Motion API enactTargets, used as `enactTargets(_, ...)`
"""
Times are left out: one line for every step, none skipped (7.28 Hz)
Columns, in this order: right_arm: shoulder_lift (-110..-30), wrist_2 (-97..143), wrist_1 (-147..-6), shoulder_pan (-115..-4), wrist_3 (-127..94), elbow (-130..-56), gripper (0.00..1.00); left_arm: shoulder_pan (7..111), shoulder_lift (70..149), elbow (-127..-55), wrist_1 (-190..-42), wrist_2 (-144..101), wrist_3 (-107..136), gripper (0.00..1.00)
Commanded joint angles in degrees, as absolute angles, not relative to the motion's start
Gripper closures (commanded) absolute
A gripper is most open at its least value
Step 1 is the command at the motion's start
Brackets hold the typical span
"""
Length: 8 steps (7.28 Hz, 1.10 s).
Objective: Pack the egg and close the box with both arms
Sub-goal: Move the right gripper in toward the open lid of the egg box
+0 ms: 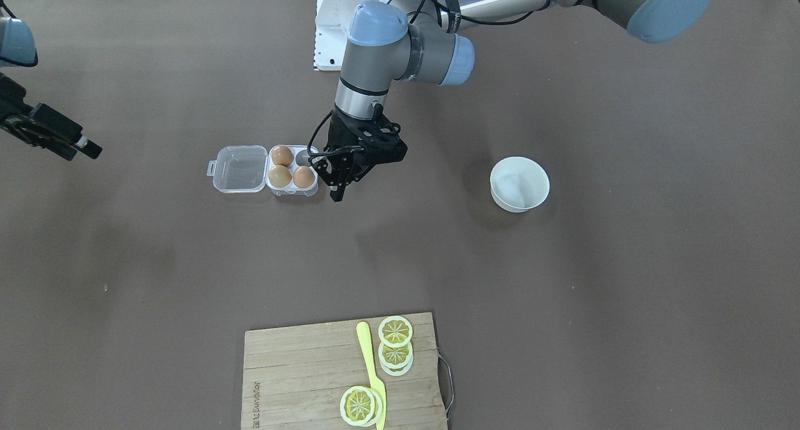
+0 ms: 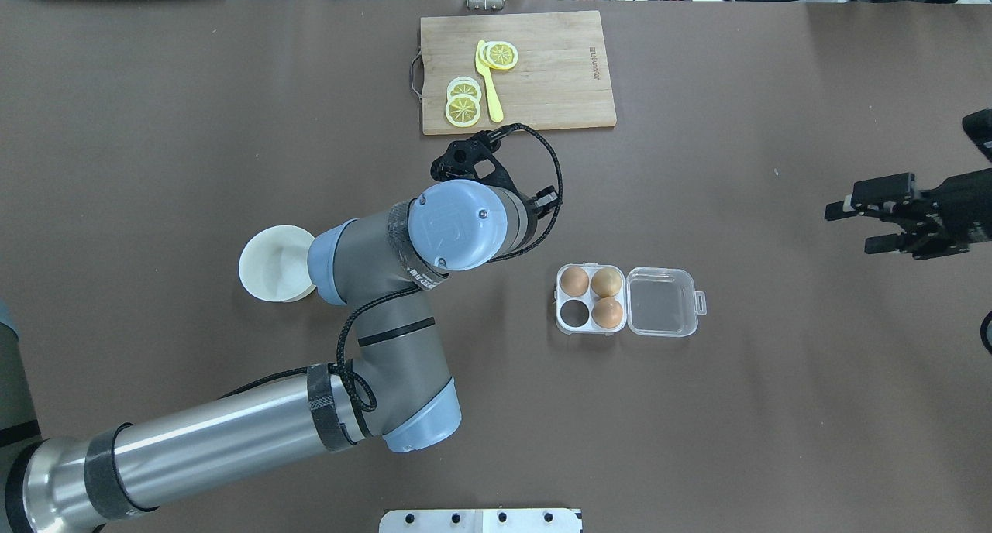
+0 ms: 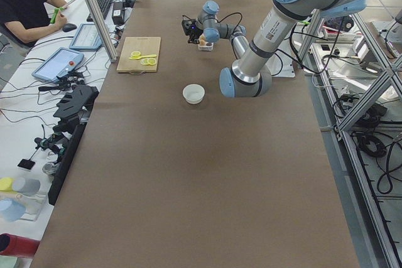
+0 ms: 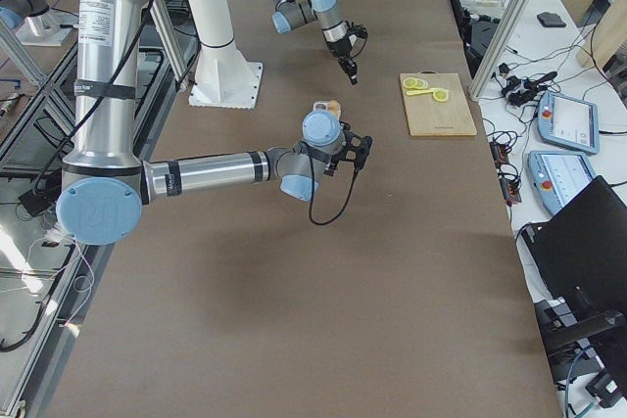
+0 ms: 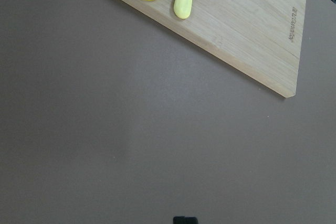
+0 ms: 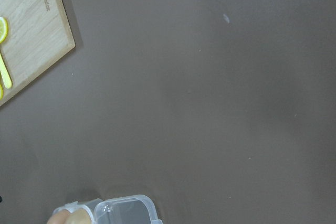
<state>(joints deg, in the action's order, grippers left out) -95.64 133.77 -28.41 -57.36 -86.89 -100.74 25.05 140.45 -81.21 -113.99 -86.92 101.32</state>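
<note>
Lying open on the table point(image 2: 775, 409), three eggs point(image 2: 574, 280) seated, the box point(image 2: 661, 304) looks light and skiddy, best shut by its lid tab point(image 2: 700, 302); right pincer point(image 2: 849, 226) gapes empty, left pincer point(image 1: 338, 194) is shut and empty.

Brown table point(image 2: 155, 130), aluminium frame point(image 3: 94, 10), cluttered desk point(image 3: 25, 123)

Left arm point(image 2: 232, 432) extends over mid-surface, elbow bent, wrist folded. Left gripper point(image 1: 338, 191) is tilted forward and down, clear of the surface, jaws together, empty. Right gripper point(image 2: 852, 225) is raised over the surface's right side, jaws apart, empty.
</note>
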Motion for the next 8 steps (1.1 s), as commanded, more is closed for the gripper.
enactTargets(-94.40,127.90,-26.89,-49.94,-88.51,-100.46,0.00,25.05,140.27,-81.30,-113.99,-86.92,101.43,1.00)
enactTargets(-93.52,128.06,-26.72,-48.36,-88.42,-99.85,0.00,25.05,140.36,-81.21,-113.99,-86.92,101.51,1.00)
enactTargets(-93.52,128.14,-24.11,-47.90,-87.81,-98.71,0.00,25.05,140.27,-81.56,-113.91,-86.92,101.51,1.00)
enactTargets(-91.69,128.06,-18.86,-47.03,-88.24,-96.09,0.00,25.05,140.36,-81.56,-113.99,-86.92,101.43,1.00)
enactTargets(-88.80,128.32,-17.16,-46.59,-88.50,-93.37,0.00,25.14,140.36,-81.56,-113.99,-86.92,101.43,1.00)
enactTargets(-87.64,127.89,-15.05,-45.80,-88.16,-90.82,0.00,25.22,140.36,-81.74,-113.91,-86.84,101.43,1.00)
enactTargets(-86.23,127.88,-11.11,-45.18,-88.24,-87.40,0.00,25.22,140.36,-81.74,-113.91,-86.84,101.34,1.00)
enactTargets(-85.52,127.79,-7.94,-44.48,-88.24,-84.06,0.00,25.31,140.36,-81.65,-113.91,-86.84,101.34,1.00)
